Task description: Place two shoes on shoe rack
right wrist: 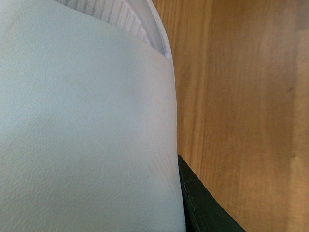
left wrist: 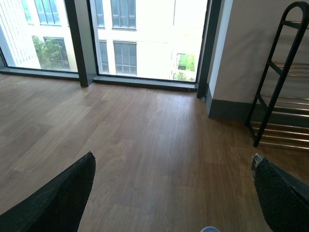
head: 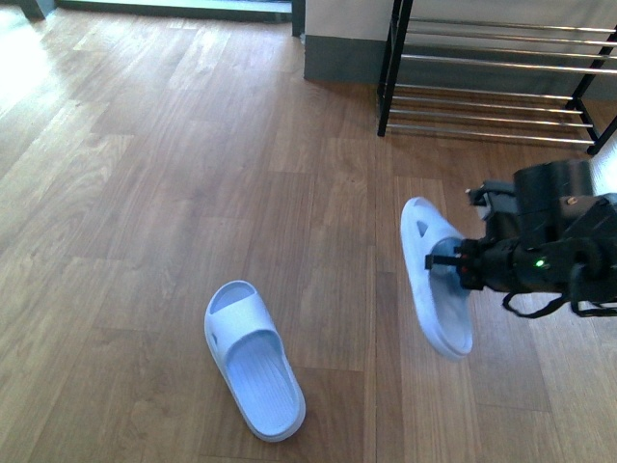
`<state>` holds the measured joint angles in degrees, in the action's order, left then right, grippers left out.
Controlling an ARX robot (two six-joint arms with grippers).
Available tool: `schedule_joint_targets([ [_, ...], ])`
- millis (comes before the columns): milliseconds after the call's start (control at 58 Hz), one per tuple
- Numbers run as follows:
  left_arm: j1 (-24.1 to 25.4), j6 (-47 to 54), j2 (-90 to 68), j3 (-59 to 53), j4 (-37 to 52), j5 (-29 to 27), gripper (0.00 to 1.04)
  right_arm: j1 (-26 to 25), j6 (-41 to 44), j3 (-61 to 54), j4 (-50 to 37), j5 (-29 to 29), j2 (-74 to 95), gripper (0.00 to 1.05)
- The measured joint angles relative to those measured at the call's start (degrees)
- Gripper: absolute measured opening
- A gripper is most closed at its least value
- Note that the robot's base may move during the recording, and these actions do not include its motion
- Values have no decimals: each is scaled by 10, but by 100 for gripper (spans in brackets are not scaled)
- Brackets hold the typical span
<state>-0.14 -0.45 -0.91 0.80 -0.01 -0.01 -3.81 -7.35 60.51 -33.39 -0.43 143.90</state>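
Warm brown wood-plank floor [head: 145, 193] fills the scene. On the far side it runs up to tall dark-framed windows [left wrist: 145, 38] and a pale wall with a grey skirting board [head: 342, 63].

At the far right stands the multi-tier shoe rack [head: 390, 68], a black metal frame with an arched end and shelves of thin chrome bars.

Nearer, at the right edge, the bulky black right arm [head: 559, 231] extends toward the left. Its right pincer [head: 453, 262] is clamped on the strap of a pale blue one-piece rubber slide sandal [head: 434, 289]. This sandal is tipped on its side with the footbed turned toward the arm, and it is well apart from the rack. Whether its lower edge clears the floor cannot be told. From the right wrist, the smooth strap fills most of the view, with one black finger [right wrist: 203, 203] pressed against its edge.

The second pale blue slide sandal [head: 255, 362] lies flat on the floor, sole down, near and left of the held one, apart from it and far from the rack.

From the left wrist, the left pincer [left wrist: 173, 159] gapes wide. Its two black fingers [left wrist: 58, 203] are spread with only floor between them.
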Motion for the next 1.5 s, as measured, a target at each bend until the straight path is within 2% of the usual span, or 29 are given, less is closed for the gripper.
schedule_joint_targets([
  [190, 0, 0, 0, 0, 0, 0, 95, -38, 15, -192, -47, -10, -212, 1],
  [396, 0, 0, 0, 0, 0, 0, 95, -53, 25, -318, -38, -13, -412, 1],
  [724, 0, 0, 0, 0, 0, 0, 95, -68, 51, -469, 103, 17, -852, 1],
  [810, 0, 0, 0, 0, 0, 0, 95, -68, 55, -481, 135, 24, -915, 1],
  [1034, 0, 0, 0, 0, 0, 0, 95, -61, 47, -498, 169, 32, -1011, 1],
  [1499, 0, 0, 0, 0, 0, 0, 95, -60, 41, -499, 170, 34, -1016, 1],
])
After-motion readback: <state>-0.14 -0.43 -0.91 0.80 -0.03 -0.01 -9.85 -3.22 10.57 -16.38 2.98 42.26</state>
